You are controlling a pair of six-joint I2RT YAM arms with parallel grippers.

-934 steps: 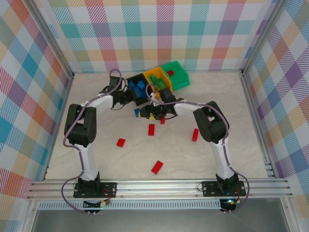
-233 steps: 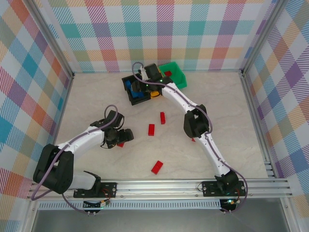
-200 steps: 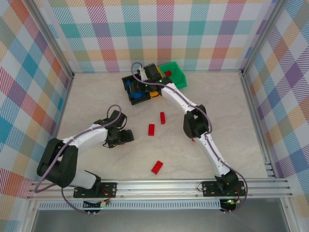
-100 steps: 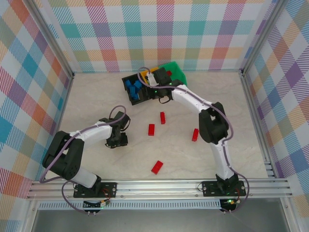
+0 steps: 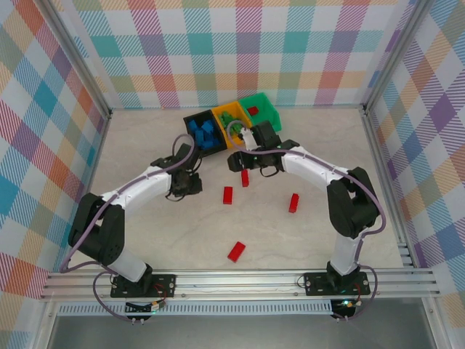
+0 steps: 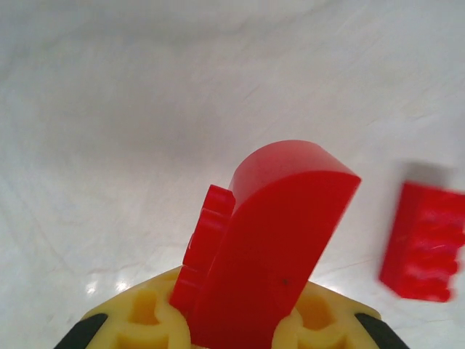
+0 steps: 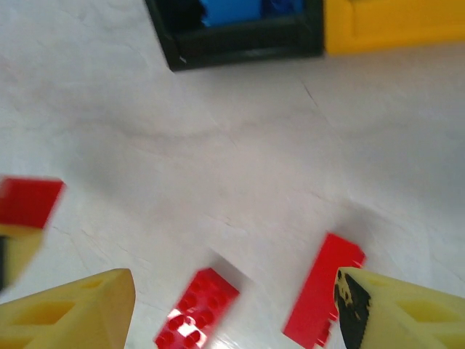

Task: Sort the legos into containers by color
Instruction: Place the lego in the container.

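Here, left fingers clamping red lego, right fingers spread above loose legos.

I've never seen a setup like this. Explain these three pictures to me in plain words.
Two white robot arms are bolted at the near edge of a table. The wide picture comes from a fixed camera above and behind them. Each close-up comes from a camera on one wrist, looking past that arm's yellow fingers. At the back stand three bins: a black bin with blue bricks, an orange-yellow bin with green bricks, and a green bin with a single red brick. Four loose red bricks lie on the table. The left gripper is shut on a held red brick. The right gripper is open and empty, facing two of the loose ones.
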